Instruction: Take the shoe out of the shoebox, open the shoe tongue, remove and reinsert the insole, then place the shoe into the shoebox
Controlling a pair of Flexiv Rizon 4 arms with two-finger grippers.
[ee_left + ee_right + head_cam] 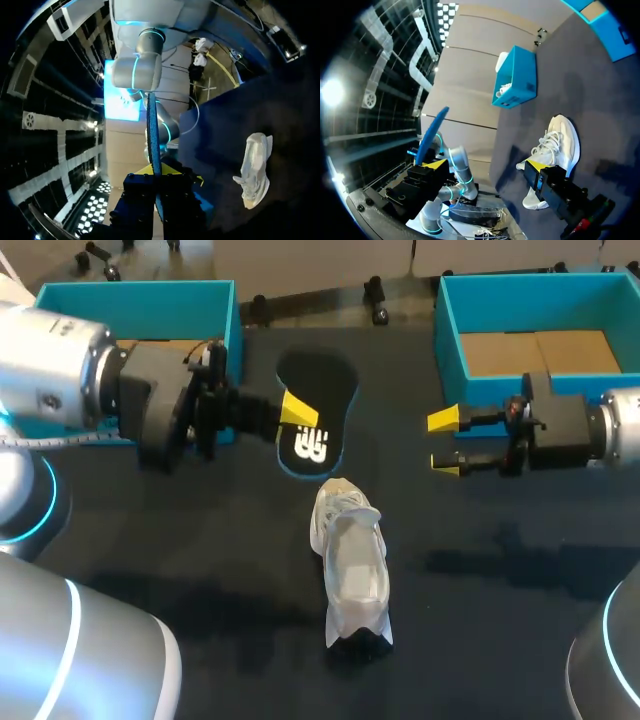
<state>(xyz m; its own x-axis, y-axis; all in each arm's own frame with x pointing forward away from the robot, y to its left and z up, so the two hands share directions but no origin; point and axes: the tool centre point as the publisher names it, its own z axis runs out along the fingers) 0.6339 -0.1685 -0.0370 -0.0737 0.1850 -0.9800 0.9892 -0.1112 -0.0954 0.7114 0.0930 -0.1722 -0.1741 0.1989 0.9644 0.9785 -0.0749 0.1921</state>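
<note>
Clamped on one black insole point(320, 385): the left gripper point(297, 412), holding it off the table point(500, 570), far of centre. Edge-on between the two fingers in the left wrist view. Parted and holding nothing: the right gripper point(443, 443), hovering right of centre, well apart from the shoe point(350, 560). Just one shoe, white, resting on its sole at the near middle, outside both boxes. Two blue boxes, one far left point(140, 295), one far right point(447, 330), each lined with brown cardboard.
</note>
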